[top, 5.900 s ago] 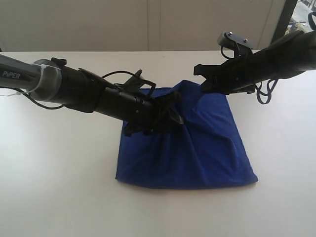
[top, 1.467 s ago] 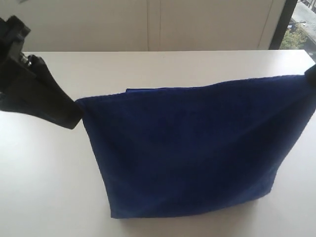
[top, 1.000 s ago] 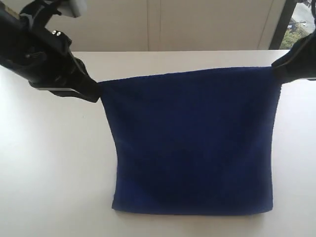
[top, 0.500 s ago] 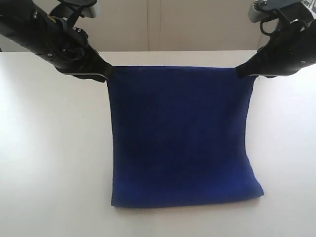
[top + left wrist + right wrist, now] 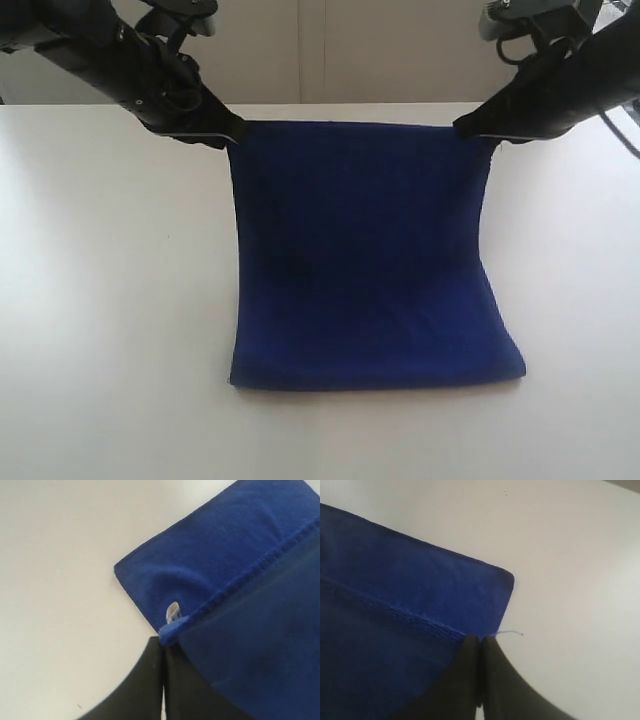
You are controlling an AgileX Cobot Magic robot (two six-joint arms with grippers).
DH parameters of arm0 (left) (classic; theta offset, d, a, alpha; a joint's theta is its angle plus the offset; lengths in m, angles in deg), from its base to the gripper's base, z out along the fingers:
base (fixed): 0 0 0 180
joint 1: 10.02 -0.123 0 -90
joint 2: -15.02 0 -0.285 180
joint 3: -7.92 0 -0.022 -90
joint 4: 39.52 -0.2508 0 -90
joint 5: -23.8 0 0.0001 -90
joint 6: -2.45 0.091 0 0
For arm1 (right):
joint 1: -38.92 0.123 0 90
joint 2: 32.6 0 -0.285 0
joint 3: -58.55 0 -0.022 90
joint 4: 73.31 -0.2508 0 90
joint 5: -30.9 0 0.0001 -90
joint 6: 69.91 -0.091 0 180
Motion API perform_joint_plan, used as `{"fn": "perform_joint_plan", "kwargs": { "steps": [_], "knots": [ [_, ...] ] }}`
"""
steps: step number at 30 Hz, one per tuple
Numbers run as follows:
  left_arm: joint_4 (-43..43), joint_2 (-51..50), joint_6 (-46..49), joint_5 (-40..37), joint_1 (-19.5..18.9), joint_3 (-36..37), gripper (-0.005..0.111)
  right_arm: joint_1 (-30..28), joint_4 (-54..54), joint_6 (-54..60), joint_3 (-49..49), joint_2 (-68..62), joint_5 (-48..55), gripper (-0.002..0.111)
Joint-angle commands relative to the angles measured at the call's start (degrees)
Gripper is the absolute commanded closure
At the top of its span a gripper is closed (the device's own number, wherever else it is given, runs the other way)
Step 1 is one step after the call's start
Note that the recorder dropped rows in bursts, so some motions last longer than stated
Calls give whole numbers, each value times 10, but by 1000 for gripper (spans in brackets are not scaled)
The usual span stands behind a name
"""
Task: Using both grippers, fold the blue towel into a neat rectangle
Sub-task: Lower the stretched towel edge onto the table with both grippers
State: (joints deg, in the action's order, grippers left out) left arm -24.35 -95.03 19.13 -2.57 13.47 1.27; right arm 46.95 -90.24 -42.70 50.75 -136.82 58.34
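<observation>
The blue towel [image 5: 360,250] is stretched between the two arms, its upper edge held taut above the white surface [image 5: 100,300] and its near end resting on that surface. The left gripper [image 5: 233,134] has its jaws pressed together on the upper left corner. In the left wrist view a small white label [image 5: 172,612] sticks out of the hem just beside the black fingers [image 5: 140,690]. The right gripper [image 5: 463,128] pinches the upper right corner the same way, jaws closed on the hem, with a loose blue thread [image 5: 511,632] trailing beside them. Both wrist views show another layer of the towel lying flat beneath the held edge.
</observation>
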Motion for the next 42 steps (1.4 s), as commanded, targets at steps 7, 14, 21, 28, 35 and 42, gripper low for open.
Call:
{"fn": "perform_joint_plan", "kwargs": {
  "steps": [7, 14, 21, 28, 35, 42],
  "knots": [
    [5, -50, 7, 0, -20, -76, 107, -1, 53, -56, 79, -22, -12, 108],
    [29, -119, 14, 36, -28, -112, 107, -14, 53, -69, 112, -107, -31, 108],
    [29, -183, 14, 70, -28, -146, 107, -19, 54, -69, 123, -172, -85, 108],
    [29, -224, 14, 130, -28, -149, 107, -19, 54, -69, 132, -214, -138, 108],
    [29, -251, 14, 166, -28, -149, 107, -19, 54, -69, 134, -240, -171, 108],
    [29, -263, 14, 196, -28, -149, 107, -19, 54, -68, 134, -254, -193, 108]
  ]
}}
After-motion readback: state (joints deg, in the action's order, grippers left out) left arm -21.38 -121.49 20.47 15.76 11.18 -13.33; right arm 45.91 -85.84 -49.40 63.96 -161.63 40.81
